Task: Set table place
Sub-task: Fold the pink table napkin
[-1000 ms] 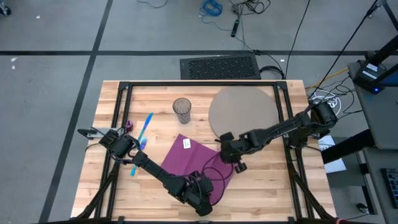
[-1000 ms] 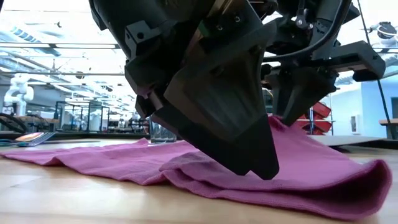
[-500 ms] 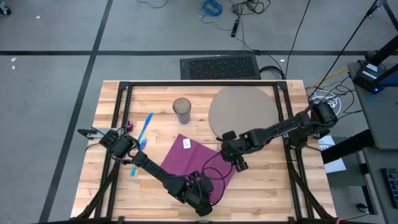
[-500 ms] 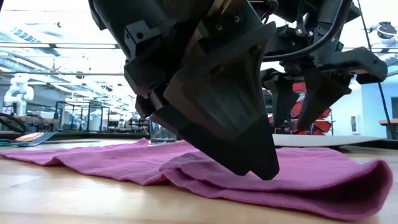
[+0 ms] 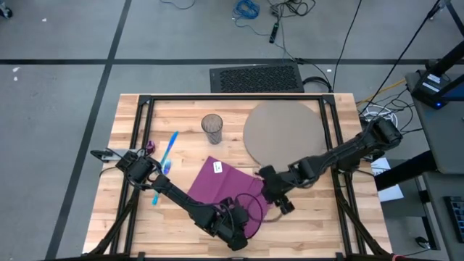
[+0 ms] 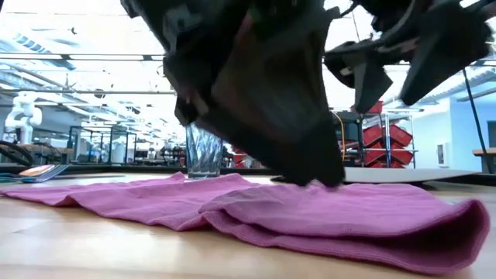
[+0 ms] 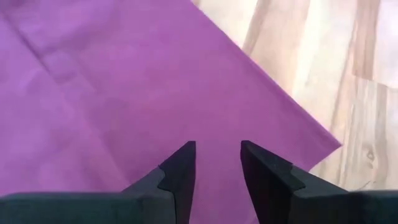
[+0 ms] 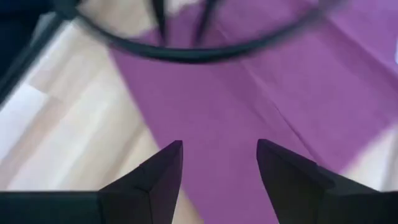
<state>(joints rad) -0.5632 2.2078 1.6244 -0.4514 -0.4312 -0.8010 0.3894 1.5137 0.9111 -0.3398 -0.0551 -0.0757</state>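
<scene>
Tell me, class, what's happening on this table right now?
Two robot arms are working over a purple napkin lying on the wooden table. The left gripper hangs over the napkin's near part with its jaws apart, holding nothing. The right gripper is above the napkin's right edge, jaws open and empty. A round mat, a clear glass and blue cutlery wait farther back; nothing is on the mat yet.
</scene>
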